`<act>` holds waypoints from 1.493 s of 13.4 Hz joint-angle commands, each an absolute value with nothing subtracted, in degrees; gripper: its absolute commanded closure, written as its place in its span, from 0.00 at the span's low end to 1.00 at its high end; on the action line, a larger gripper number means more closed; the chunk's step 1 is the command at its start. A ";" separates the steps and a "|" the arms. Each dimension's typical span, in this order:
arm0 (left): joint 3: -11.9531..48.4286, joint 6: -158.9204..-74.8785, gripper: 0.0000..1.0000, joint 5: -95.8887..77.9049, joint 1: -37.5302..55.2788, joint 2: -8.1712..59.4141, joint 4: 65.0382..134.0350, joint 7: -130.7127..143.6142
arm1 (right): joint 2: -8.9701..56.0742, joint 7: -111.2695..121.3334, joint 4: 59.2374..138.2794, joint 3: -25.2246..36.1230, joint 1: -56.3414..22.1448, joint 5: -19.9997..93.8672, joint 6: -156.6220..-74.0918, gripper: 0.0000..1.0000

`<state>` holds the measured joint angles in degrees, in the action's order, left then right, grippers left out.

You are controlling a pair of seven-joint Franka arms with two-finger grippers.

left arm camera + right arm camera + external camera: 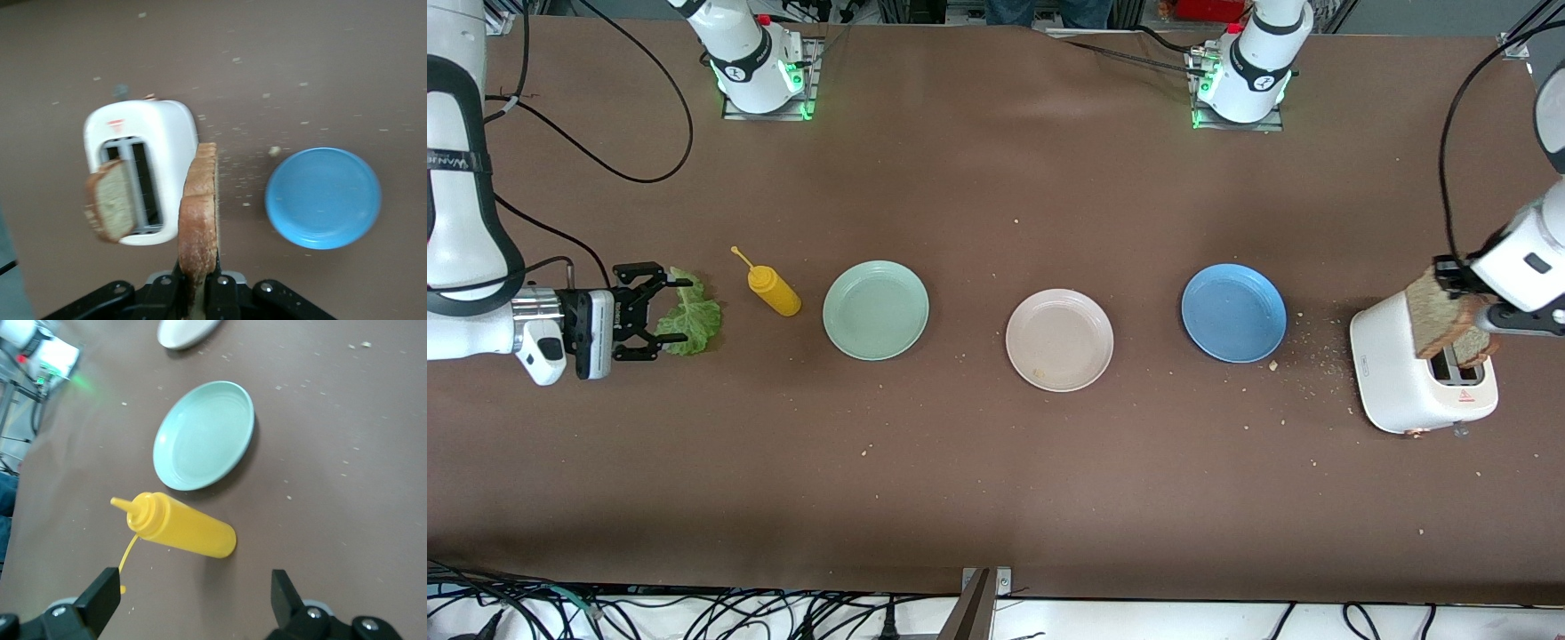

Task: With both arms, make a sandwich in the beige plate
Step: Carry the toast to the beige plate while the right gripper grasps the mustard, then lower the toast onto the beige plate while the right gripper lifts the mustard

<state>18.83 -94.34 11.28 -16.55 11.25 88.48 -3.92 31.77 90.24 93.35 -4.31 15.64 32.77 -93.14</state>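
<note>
My left gripper (1449, 277) (199, 293) is shut on the crust edge of a brown bread slice (1436, 313) (199, 213), held upright over the white toaster (1405, 382) (163, 133). A second bread slice (1480, 347) (110, 207) sticks out of a toaster slot. The beige plate (1059, 340) (187, 332) sits mid-table, bare but for a crumb. At the right arm's end, my right gripper (676, 311) (193, 593) is open, well above the table by the green lettuce leaf (692, 316), with nothing between its fingers. The lettuce does not show in the right wrist view.
A yellow squeeze bottle (774, 290) (180, 530) lies beside the lettuce. A mint-green plate (875, 310) (203, 435) sits between it and the beige plate. A blue plate (1233, 312) (323, 198) lies between the beige plate and the toaster. Crumbs are scattered around the toaster.
</note>
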 commanded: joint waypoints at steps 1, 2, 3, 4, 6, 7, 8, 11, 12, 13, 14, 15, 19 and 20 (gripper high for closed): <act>20.56 -93.25 1.00 -2.04 -15.92 12.83 87.36 -0.73 | 33.38 98.59 96.33 -4.92 18.01 37.60 -93.08 0.00; 20.57 -93.25 1.00 -7.42 -14.52 13.96 87.36 1.30 | 35.05 100.88 96.33 -4.83 18.10 39.88 -93.16 0.00; 20.57 -93.34 1.00 -10.86 -12.33 15.28 87.36 2.36 | 36.90 103.94 96.24 -4.83 18.28 42.60 -93.34 0.00; 20.57 -93.51 1.00 -14.29 -9.87 17.21 87.36 4.29 | 38.57 106.58 96.24 -4.83 18.28 44.45 -93.17 0.00; 20.57 -93.87 1.00 -24.29 -6.96 22.12 87.19 8.42 | 41.12 111.77 96.24 -4.92 18.28 46.49 -92.99 0.00; 20.57 -95.35 1.00 -29.57 -5.55 24.85 86.40 8.35 | 42.18 114.06 96.24 -4.92 18.28 47.54 -92.99 0.00; 20.57 -98.15 1.00 -32.75 -5.36 27.57 86.22 7.48 | 43.06 115.47 96.33 -4.92 18.28 47.98 -92.90 0.00; 20.57 -106.05 1.00 -35.42 -1.51 35.48 86.13 -0.49 | 44.12 121.44 97.90 -5.10 18.37 48.77 -92.03 0.00; 20.57 -109.48 1.00 -35.68 -0.71 37.68 86.13 -3.83 | 44.12 122.86 99.04 -5.10 18.37 49.39 -90.98 0.00; 20.57 -112.12 1.00 -36.99 -0.18 39.62 86.22 -7.17 | 44.03 123.48 100.36 -5.10 18.37 49.39 -90.27 0.00; 20.57 -113.11 1.00 -38.83 -0.09 40.94 86.39 -11.38 | 44.12 124.79 101.24 -5.10 18.46 49.39 -89.83 0.00; 20.57 -113.29 1.00 -42.24 -0.09 42.09 86.66 -15.25 | 44.21 126.81 101.60 -5.10 18.46 49.48 -89.13 0.00; 20.48 -116.00 1.00 -47.11 -0.52 46.22 87.97 -26.69 | 44.91 130.07 102.04 -5.10 18.46 49.57 -88.77 0.00; 20.48 -116.62 1.00 -47.98 -0.61 47.19 87.89 -27.33 | 45.26 130.51 102.13 -5.10 18.46 50.01 -88.94 0.00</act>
<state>20.39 -115.51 -45.12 -0.27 45.40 88.45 -23.31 44.82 128.20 101.38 -4.56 17.57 48.32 -89.49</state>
